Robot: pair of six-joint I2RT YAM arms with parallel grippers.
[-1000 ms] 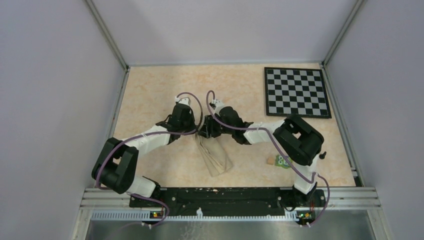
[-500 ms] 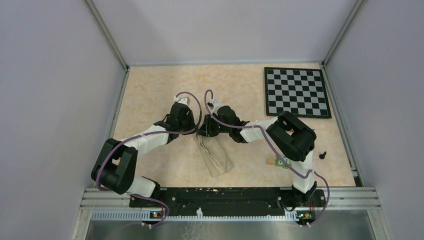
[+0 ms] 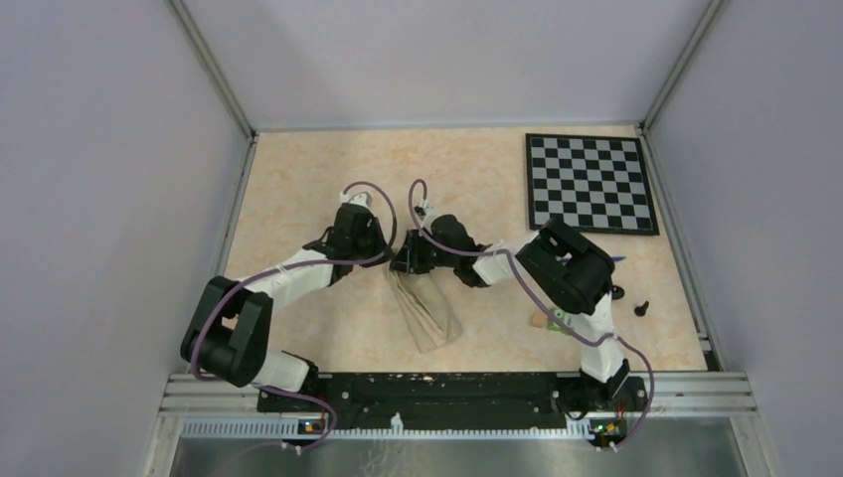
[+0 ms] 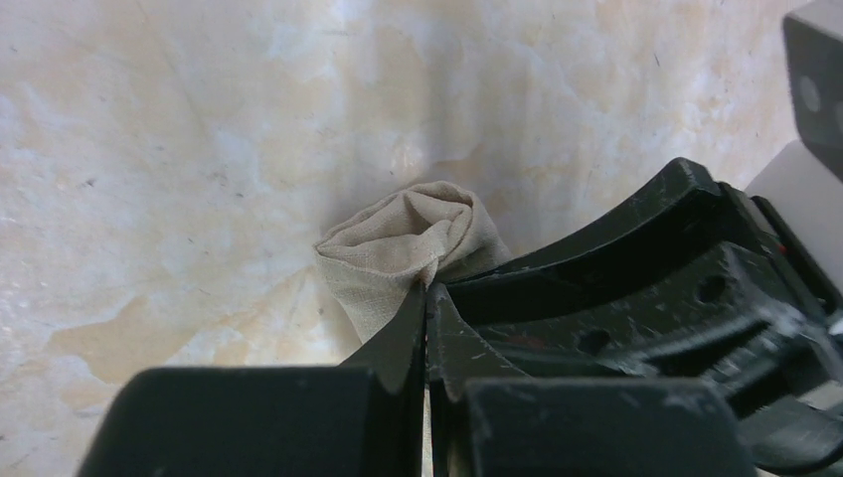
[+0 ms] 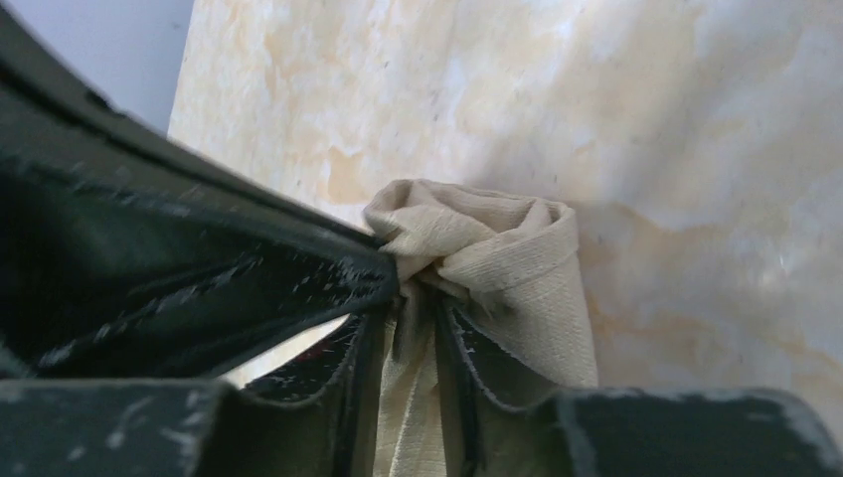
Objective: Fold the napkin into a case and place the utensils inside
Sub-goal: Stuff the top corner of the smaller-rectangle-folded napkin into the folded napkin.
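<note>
Folding stage: napkin (image 3: 427, 313) far end is clamped by left gripper (image 4: 427, 295) and right gripper (image 5: 418, 290); a coordinated fold-over is judged necessary next.

Top external: high above near edge, looking down on whole table (image 3: 298, 179). Left wrist, right wrist: very close, low, angled downward. All three share bunched end of napkin (image 3: 427, 313), mid-frame.

Tightens right gripper (image 5: 418, 298) on the bunched napkin (image 5: 497, 258) end, jaws narrower than a second ago. Swings right arm elbow (image 3: 567, 266) left and up toward frame centre in top view. Uncovers black knob (image 3: 641, 307) at right, plus what looks like a thin bluish utensil (image 3: 614, 260). Hides part of green block (image 3: 553, 319). Nudges left gripper (image 4: 427, 293) slightly left.
</note>
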